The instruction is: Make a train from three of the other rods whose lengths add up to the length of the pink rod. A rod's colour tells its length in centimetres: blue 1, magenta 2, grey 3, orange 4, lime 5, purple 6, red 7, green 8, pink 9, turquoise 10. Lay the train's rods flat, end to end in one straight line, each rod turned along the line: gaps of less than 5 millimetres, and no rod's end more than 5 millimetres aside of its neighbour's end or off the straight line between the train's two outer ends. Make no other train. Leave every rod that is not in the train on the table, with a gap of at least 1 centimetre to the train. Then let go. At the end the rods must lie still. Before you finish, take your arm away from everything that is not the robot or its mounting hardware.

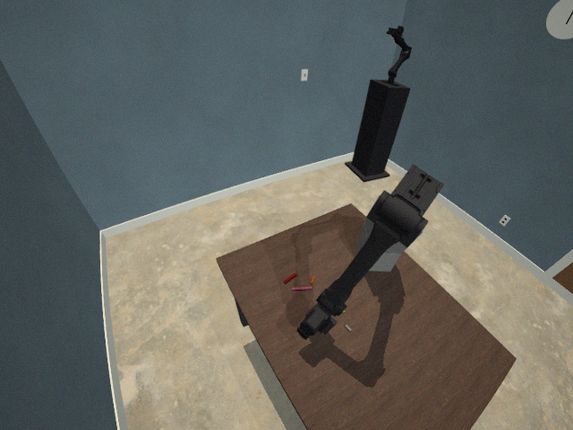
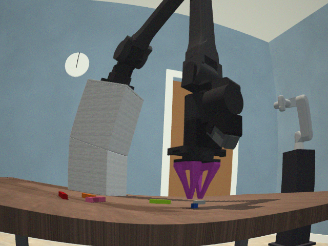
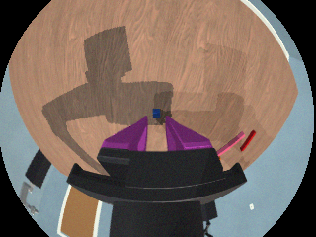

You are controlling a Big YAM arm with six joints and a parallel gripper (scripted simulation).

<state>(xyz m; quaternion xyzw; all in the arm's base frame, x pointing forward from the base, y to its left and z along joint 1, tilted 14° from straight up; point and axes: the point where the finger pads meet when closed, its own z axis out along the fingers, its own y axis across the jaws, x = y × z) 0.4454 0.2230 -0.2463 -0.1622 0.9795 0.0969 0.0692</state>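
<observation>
Jaws [image 2: 196,197] stand at a narrow gap with nothing between them, their purple fingers [image 2: 189,182] pointing straight down just above the bench [image 2: 159,219]. Directly under the tips, in the wrist view, lies one blue rod [image 3: 157,114], seen through the gap; from the exterior view that blue rod [image 2: 193,205] sits on the wood close in front of one grey rod [image 2: 199,202], though whether the two touch is hard to say. One lime rod [image 2: 159,201] lies flat to the left of them, apart from both. Further left is a loose cluster of three: one pink rod [image 2: 95,199], one orange rod [image 2: 88,195] just behind it, and one red rod [image 2: 63,195] off to the side. That makes six rods, one of each colour. From the top view the arm covers most of the lime rod, leaving only a speck of green at its wrist, and the blue rod is hidden beneath the gripper body. The wrist view shows the pink and red rods to the right of the gripper housing.
</observation>
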